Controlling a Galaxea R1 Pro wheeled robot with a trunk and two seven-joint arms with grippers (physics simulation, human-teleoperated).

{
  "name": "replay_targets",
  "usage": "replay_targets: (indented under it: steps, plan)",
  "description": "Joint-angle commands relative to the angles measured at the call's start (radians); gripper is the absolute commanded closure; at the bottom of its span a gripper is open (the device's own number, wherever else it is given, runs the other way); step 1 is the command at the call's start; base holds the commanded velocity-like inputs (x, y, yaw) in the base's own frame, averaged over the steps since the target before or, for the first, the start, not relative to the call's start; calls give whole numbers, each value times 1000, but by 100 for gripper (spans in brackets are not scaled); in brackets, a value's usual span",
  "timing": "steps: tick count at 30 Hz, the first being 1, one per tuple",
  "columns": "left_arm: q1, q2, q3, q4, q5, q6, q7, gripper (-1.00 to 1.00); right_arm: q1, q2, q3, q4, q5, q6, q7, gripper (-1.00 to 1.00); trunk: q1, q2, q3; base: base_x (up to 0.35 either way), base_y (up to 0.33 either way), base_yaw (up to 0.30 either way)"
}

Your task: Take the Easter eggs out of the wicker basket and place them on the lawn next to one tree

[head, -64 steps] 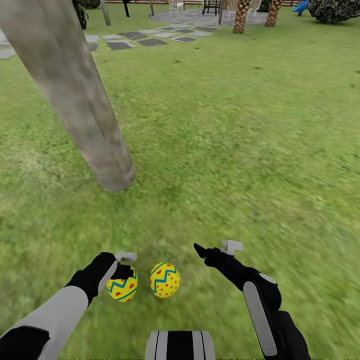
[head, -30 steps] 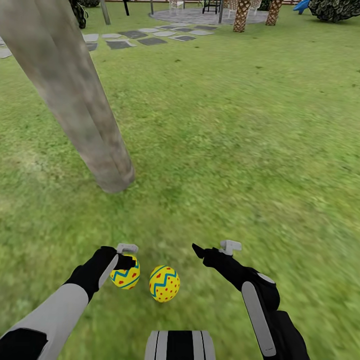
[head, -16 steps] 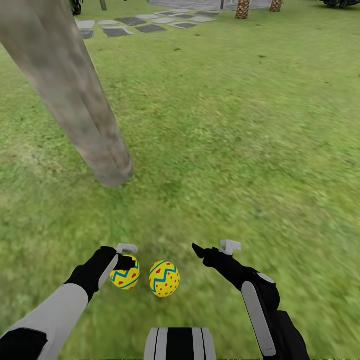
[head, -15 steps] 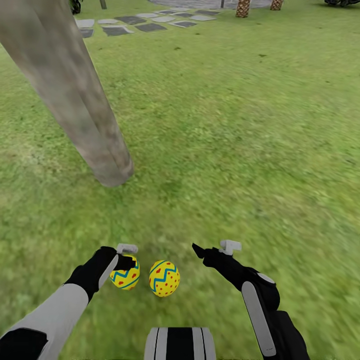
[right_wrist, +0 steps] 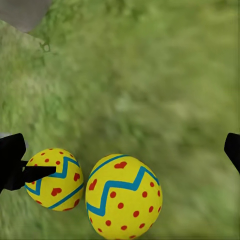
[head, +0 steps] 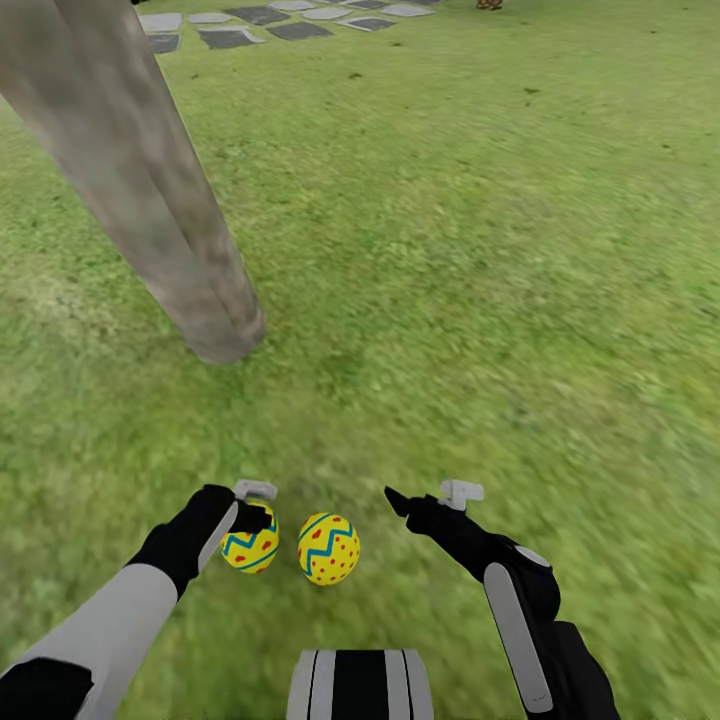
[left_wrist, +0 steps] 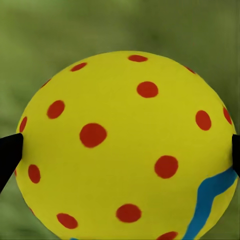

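Observation:
My left gripper (head: 252,508) is shut on a yellow Easter egg (head: 250,548) with red dots and a blue zigzag, low over the lawn (head: 450,300). That egg (left_wrist: 125,145) sits between the black fingertips (left_wrist: 7,155) in the left wrist view. A second egg (head: 328,548) lies on the grass just to its right. My right gripper (head: 425,493) stands open and empty to the right of it. The right wrist view has both eggs, the loose one (right_wrist: 122,197) and the held one (right_wrist: 54,178). The tree (head: 215,325) rises ahead on the left. The wicker basket is out of view.
Stone paving slabs (head: 230,38) lie far off at the top left. Open grass stretches ahead and to the right of the trunk. My own base (head: 360,690) shows at the bottom edge.
The left gripper has carried its egg a little forward, closer to the loose egg. The camera has tilted down, so the whole scene has shifted up. The right gripper has kept still.

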Motion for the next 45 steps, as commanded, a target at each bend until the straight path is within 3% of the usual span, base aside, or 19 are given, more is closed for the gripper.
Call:
replay_targets:
  steps: [1, 15, 16, 33, 40, 45]
  plan:
    - [1, 1, -5, 56, 30, -61, -1, 100, 0, 0, -1, -1, 1, 5, 3, -100, 0, 0, -1, 0, 0, 0]
    - [1, 1, -5, 56, 30, -60, -2, 100, -1, 0, -1, -1, 1, 5, 3, -100, 0, 0, -1, 0, 0, 0]
    - [1, 1, -5, 56, 30, -60, -2, -100, 0, 0, -1, -1, 1, 5, 3, -100, 0, 0, -1, 0, 0, 0]
    - [1, 1, -5, 56, 30, -60, -2, -100, 0, 0, -1, -1, 1, 5, 3, -100, 0, 0, -1, 0, 0, 0]
    - [0, 1, -4, 57, 30, -60, -2, -100, -1, 0, -1, -1, 1, 5, 3, -100, 0, 0, 7, 0, 0, 0]
    - [0, 1, -4, 57, 30, -60, -2, -100, -1, 0, -1, -1, 1, 5, 3, -100, -3, 2, 26, 0, 0, 0]
